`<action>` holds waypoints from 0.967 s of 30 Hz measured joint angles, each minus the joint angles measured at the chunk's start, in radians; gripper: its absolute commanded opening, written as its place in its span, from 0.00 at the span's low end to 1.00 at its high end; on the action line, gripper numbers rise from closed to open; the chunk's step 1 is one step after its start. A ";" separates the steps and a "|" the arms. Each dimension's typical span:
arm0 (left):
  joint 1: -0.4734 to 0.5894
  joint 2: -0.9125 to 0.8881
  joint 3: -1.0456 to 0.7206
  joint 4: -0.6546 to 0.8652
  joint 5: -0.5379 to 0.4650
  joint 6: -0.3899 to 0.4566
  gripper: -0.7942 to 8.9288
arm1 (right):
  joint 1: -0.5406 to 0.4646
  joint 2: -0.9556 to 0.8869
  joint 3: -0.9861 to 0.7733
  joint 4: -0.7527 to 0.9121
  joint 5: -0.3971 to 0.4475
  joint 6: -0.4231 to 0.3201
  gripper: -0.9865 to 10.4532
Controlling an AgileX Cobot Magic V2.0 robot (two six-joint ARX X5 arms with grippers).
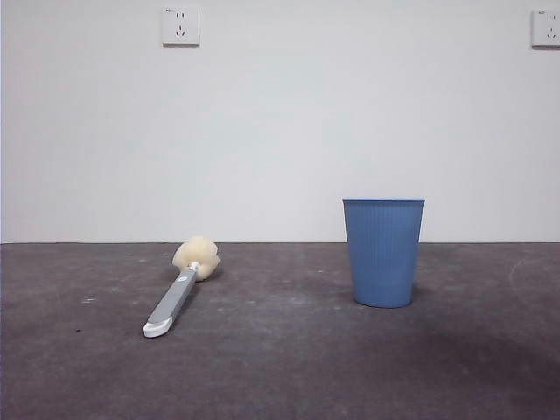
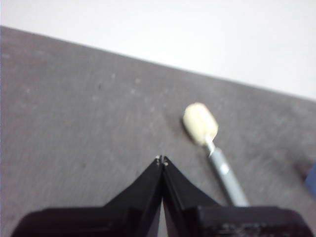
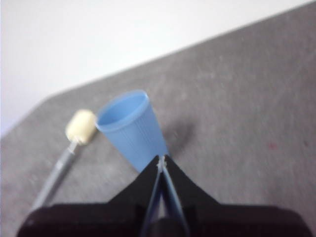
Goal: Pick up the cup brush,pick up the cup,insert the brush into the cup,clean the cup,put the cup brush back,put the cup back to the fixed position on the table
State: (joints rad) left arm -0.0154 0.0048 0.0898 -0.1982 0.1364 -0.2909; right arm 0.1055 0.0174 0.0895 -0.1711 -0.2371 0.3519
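One cup brush (image 1: 182,288) is lying at lower left on the table (image 1: 280,367); one cup (image 1: 383,252) is standing upright right of centre. The left gripper (image 2: 162,159) and right gripper (image 3: 162,159) are both hovering closed, holding nothing.

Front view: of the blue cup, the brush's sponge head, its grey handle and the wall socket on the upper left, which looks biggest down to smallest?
1. The cup, clearly largest.
2. The grey handle, long but slim.
3. The sponge head and the wall socket look about alike; the socket is farther off, so I won't rank them.
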 measured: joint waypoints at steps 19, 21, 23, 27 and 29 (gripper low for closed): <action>0.000 0.265 0.474 -0.425 0.330 0.072 0.07 | 0.000 0.455 0.615 -0.551 -0.259 -0.233 0.08; 0.000 0.307 0.525 -0.504 0.383 0.117 0.07 | 0.000 0.507 0.675 -0.652 -0.261 -0.298 0.08; 0.000 0.341 0.563 -0.571 0.417 0.159 0.07 | 0.000 0.544 0.716 -0.732 -0.261 -0.344 0.08; 0.000 0.406 0.639 -0.738 0.452 0.256 0.07 | 0.000 0.605 0.774 -0.897 -0.261 -0.418 0.08; 0.000 0.425 0.663 -0.800 0.454 0.292 0.07 | 0.000 0.612 0.779 -0.944 -0.261 -0.441 0.08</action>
State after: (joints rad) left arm -0.0151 0.4294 0.7528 -0.9985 0.5907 0.0010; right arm 0.1055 0.6296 0.8684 -1.1152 -0.4976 -0.0887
